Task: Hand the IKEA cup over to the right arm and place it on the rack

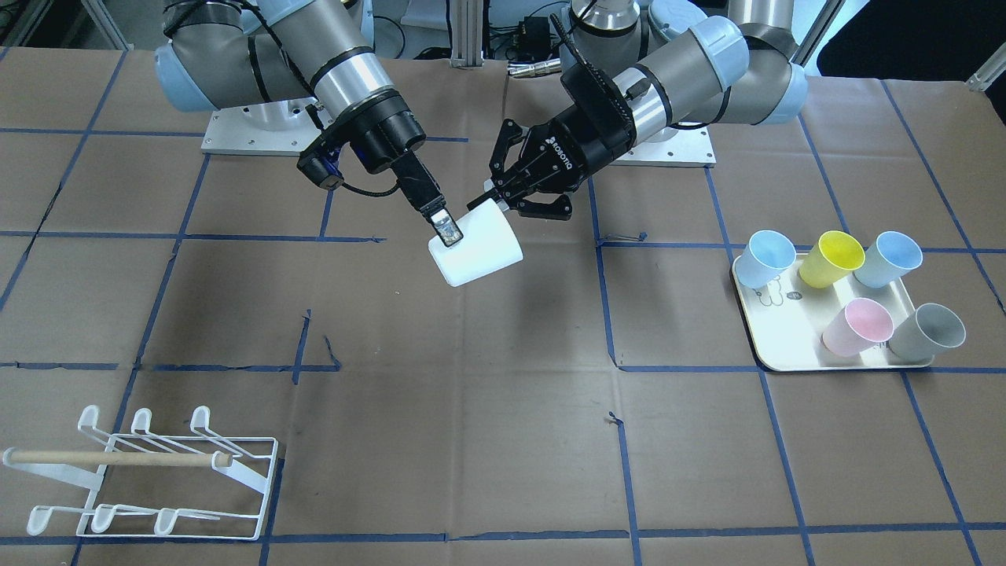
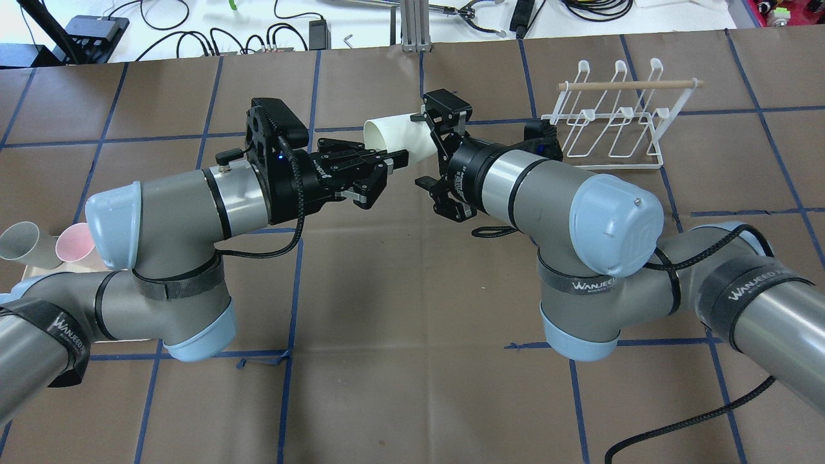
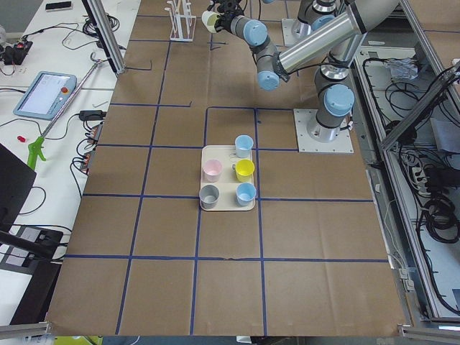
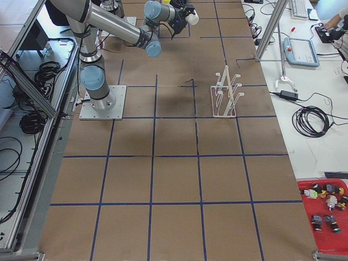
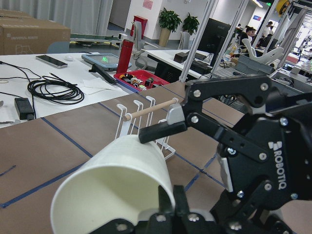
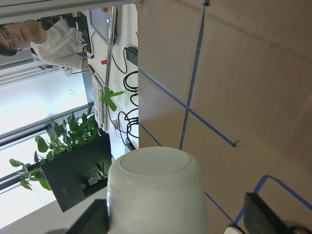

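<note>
**IKEA cup (image 1: pixel 479 251): handover in hand, receiving grip not yet made**

Location: held on its side in the air over mid-table, well apart from the rack (image 1: pixel 157 472).
Left gripper (image 1: pixel 495 201): pinched shut on the rim wall.
Right gripper (image 2: pixel 425 151): jaws spread wide astride the base end, one finger against the cup, the other apart.
Next, as judged: the right jaws close squarely, then the left releases.
</note>
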### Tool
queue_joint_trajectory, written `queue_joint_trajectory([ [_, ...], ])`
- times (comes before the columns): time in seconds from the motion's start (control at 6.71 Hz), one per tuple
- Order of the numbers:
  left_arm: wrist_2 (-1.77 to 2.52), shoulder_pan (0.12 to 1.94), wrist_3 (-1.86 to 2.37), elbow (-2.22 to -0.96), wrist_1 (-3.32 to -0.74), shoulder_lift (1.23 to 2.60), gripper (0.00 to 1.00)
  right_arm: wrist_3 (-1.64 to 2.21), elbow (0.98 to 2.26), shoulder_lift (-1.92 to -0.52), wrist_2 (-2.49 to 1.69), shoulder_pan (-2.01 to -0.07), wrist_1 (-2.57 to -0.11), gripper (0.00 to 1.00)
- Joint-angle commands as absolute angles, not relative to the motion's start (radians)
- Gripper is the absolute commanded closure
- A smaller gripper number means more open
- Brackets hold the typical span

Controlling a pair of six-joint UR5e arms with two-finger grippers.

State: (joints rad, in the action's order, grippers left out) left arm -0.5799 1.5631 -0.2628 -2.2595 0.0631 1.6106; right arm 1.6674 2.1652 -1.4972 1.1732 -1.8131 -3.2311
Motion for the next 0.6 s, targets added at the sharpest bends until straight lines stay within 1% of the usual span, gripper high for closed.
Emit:
queue_joint_trajectory([
  [0.0,-0.580,1.562,-0.259,-2.260,0.063,1.611,1.00,1.669,2.134,-1.488,1.173,-1.815,-3.215,0.00],
  [0.45,-0.580,1.563,-0.258,-2.260,0.063,1.611,1.00,1.667,2.129,-1.476,1.173,-1.816,-3.215,0.00],
])
